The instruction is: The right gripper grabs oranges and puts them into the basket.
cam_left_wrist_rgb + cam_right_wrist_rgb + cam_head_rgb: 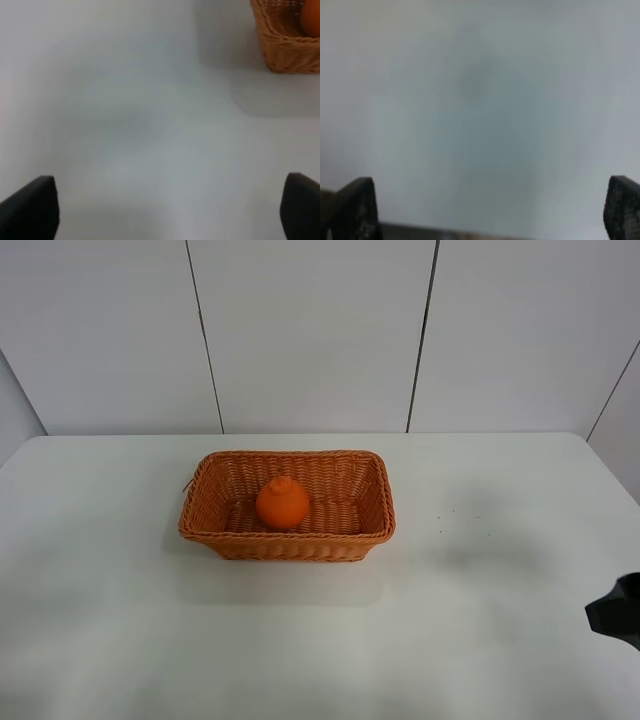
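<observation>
The orange (282,503) with its knobbed top sits inside the woven wicker basket (287,537) at the middle of the white table; a corner of the basket (285,47) and an edge of the orange (311,19) show in the left wrist view. My right gripper (490,210) is open and empty over bare table, far from the basket; only a black part of that arm (615,612) shows at the right edge of the high view. My left gripper (170,207) is open and empty over bare table, apart from the basket, and is out of the high view.
The white table (470,640) stretches around the basket, with its back edge against a white panelled wall (310,330). A few small dark specks (440,530) lie right of the basket.
</observation>
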Controlling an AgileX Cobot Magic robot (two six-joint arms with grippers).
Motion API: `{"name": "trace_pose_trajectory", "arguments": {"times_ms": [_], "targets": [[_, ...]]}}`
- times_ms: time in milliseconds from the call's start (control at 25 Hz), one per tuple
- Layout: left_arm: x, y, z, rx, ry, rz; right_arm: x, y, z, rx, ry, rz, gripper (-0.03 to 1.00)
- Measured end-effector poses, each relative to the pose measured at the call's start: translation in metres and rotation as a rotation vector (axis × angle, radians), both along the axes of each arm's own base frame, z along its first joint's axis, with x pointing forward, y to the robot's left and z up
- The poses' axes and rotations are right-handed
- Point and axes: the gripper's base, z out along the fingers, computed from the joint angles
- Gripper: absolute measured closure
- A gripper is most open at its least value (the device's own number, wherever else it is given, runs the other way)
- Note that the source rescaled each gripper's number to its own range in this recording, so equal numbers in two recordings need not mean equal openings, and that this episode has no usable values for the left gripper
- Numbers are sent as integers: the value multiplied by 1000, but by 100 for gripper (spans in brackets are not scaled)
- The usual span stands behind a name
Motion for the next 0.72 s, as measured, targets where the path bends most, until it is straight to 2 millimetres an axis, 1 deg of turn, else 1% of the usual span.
{"name": "trace_pose_trajectory", "arguments": {"times_ms": [40, 200, 440, 560, 720], "targets": [[0, 0, 0, 0, 0, 0, -12, -1, 0, 1, -51, 1, -3], [0, 0, 0, 0, 0, 0, -50, -3, 8, 10, -260, 1, -3], [0, 0, 0, 0, 0, 0, -90, -7, 15, 4, -521, -9, -3], [0, 0, 0, 0, 0, 0, -102, -9, 15, 3, -597, -33, -3], [0, 0, 0, 0, 0, 0, -103, -10, 15, 4, -604, -40, -3]]}}
